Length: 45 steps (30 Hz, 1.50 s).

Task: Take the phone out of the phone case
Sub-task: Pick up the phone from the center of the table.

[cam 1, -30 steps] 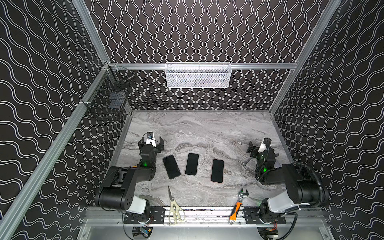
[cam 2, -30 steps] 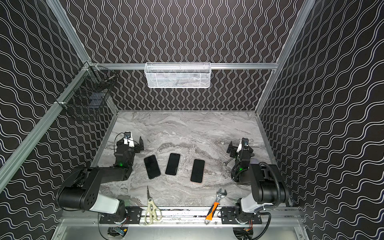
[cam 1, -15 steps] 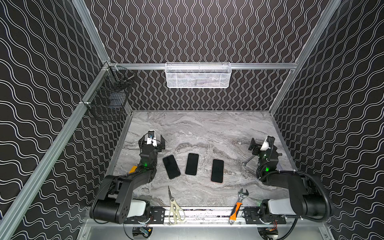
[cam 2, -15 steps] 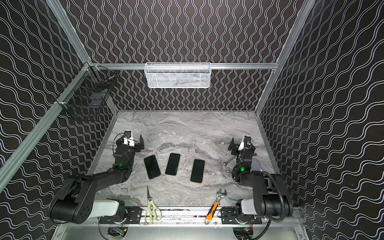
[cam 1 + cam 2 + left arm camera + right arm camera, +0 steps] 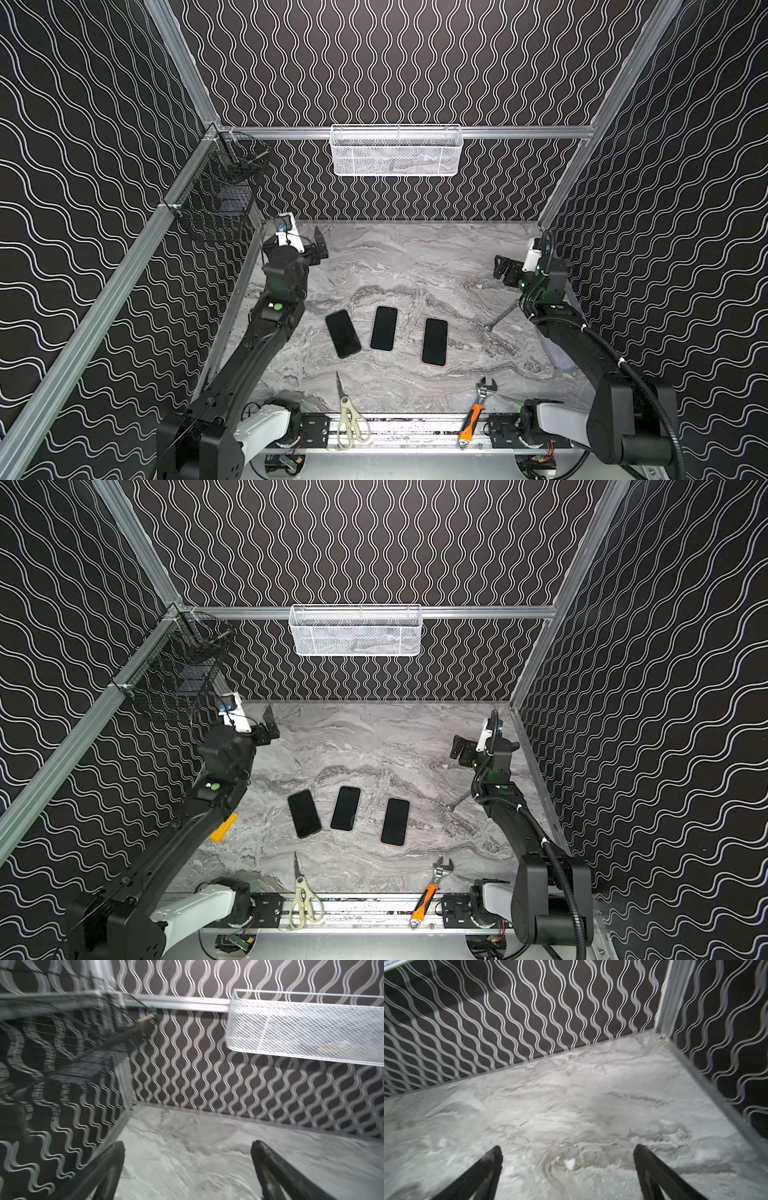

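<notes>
Three black phones lie face up in a row on the marble table, seen in both top views: left phone [image 5: 343, 333], middle phone [image 5: 383, 328], right phone [image 5: 434, 341]. A thin reddish phone case rim [image 5: 433, 365] shows at the right phone's near end; the other cases I cannot make out. My left gripper [image 5: 309, 245] [image 5: 188, 1145] hovers open and empty near the back left, well behind the phones. My right gripper [image 5: 505, 270] [image 5: 568, 1149] hovers open and empty at the right side, also away from them.
Scissors [image 5: 347, 411] and an orange-handled wrench [image 5: 478, 409] lie at the front edge. A thin metal tool [image 5: 500, 318] lies by the right arm, an orange piece [image 5: 223, 827] under the left arm. White mesh basket [image 5: 397, 149] hangs on the back wall, black wire basket [image 5: 220, 195] on the left.
Both arms have risen and stretched toward the back, lifting the grippers off the table. Both stay open. The phones have not moved.
</notes>
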Motion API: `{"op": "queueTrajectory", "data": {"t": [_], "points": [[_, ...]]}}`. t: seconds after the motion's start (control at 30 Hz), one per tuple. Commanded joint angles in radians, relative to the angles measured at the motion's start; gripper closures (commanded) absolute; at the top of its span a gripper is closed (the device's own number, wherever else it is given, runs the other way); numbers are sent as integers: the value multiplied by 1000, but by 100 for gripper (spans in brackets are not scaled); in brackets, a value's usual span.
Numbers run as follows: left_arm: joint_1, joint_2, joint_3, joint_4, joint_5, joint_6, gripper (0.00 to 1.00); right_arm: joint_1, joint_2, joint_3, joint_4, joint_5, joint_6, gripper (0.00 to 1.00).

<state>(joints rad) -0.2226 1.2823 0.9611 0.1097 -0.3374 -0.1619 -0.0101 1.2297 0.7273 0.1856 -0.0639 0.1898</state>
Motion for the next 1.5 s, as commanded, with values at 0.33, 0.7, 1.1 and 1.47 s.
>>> {"op": "queueTrajectory", "data": {"t": [0.33, 0.7, 1.1, 1.47], "points": [[-3, 168, 416, -716, 405, -132, 1, 216, -91, 63, -421, -35, 146, 0], [-3, 207, 286, -675, 323, -121, 1, 407, -57, 95, -584, 34, 282, 0], [-4, 192, 265, -695, 257, -159, 1, 681, 100, 115, -620, 211, 535, 0], [-3, 209, 271, -704, 325, -170, 1, 867, 280, 179, -614, 312, 667, 0]]}}
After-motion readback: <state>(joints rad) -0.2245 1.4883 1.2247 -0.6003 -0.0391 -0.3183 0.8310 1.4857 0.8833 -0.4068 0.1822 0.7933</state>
